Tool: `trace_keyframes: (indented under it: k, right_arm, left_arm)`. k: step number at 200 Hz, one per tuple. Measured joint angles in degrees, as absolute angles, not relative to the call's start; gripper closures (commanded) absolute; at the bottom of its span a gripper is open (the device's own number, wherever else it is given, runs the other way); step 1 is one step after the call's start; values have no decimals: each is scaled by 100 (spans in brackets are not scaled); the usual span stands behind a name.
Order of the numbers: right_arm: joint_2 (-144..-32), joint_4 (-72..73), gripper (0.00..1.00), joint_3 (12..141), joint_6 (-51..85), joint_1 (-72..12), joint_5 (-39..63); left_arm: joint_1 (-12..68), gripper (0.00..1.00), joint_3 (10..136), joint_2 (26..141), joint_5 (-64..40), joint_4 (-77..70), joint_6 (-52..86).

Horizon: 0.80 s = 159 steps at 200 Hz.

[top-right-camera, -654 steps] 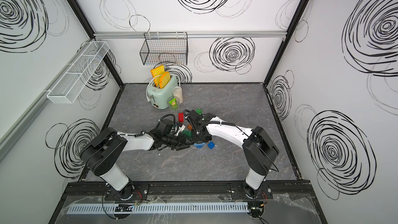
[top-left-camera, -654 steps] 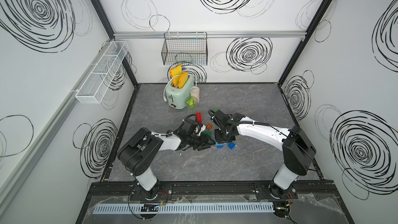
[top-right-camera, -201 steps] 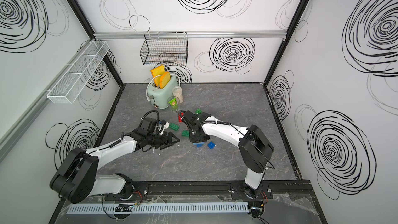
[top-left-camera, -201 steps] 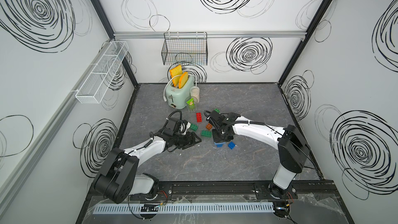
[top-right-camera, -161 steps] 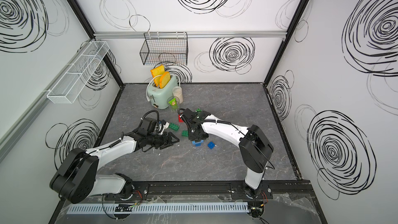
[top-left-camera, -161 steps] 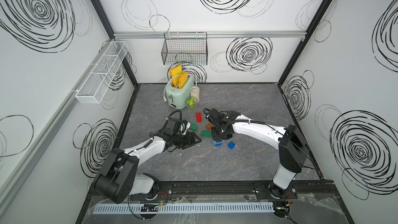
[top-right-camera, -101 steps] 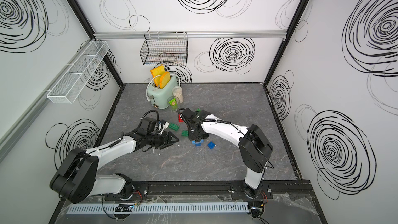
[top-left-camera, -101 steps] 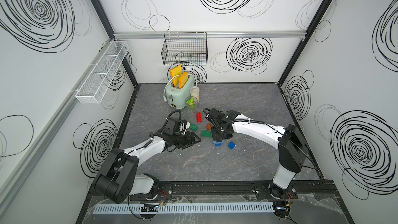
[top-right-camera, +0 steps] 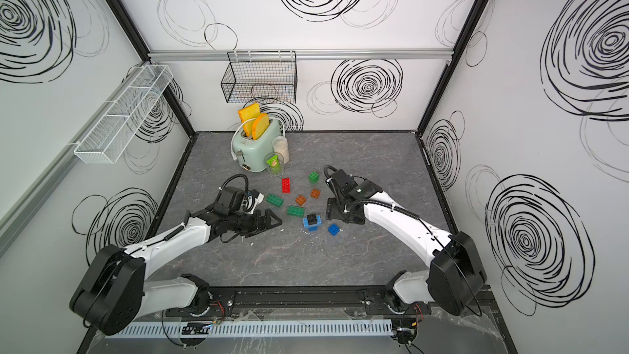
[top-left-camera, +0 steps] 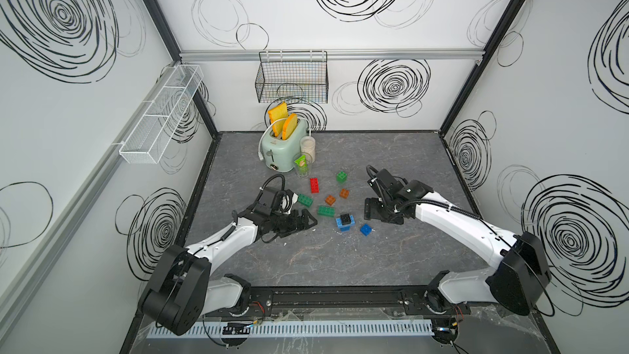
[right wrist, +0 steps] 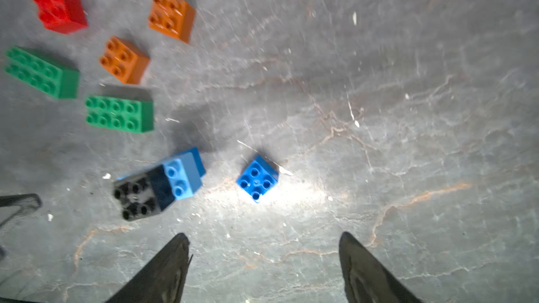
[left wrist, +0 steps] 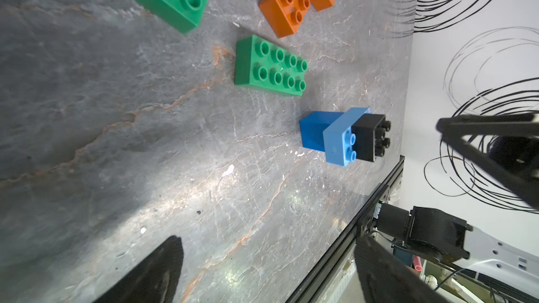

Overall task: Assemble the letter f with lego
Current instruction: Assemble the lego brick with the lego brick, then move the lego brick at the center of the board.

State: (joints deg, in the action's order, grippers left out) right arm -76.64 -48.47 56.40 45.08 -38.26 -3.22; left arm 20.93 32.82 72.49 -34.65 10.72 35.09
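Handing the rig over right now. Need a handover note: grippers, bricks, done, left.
Left gripper: open, empty, touching no brick.
Right gripper: open, empty, touching no brick.
Bricks: the stack stands on the table, dark blue under light blue under black. Loose around it: dark blue square, two green oblongs, two orange squares, red oblong, green square.
Done: that three-brick stack only.
Left: the rest of the F; seven bricks unjoined.

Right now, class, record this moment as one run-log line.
left gripper: open, empty | right gripper: open, empty | black-on-blue stack: standing free between grippers | dark blue brick: loose beside stack
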Motion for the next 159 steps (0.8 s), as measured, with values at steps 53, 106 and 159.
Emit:
trace_keyframes:
  k: [53,106,159]
  right_arm:
    - [-7695,-4206,25,4456,4827,-3693,491]
    - [-8066,-3717,25,4206,4928,-3693,657]
    - [-8554,-3597,24,4414,4873,-3649,292]
  left_arm:
    - [2095,5,3256,7242,-3422,1190,3498]
    - [2095,2,3234,7216,-3444,1216,3511]
    - [2093,2,3234,7067,-3492,1214,3544]
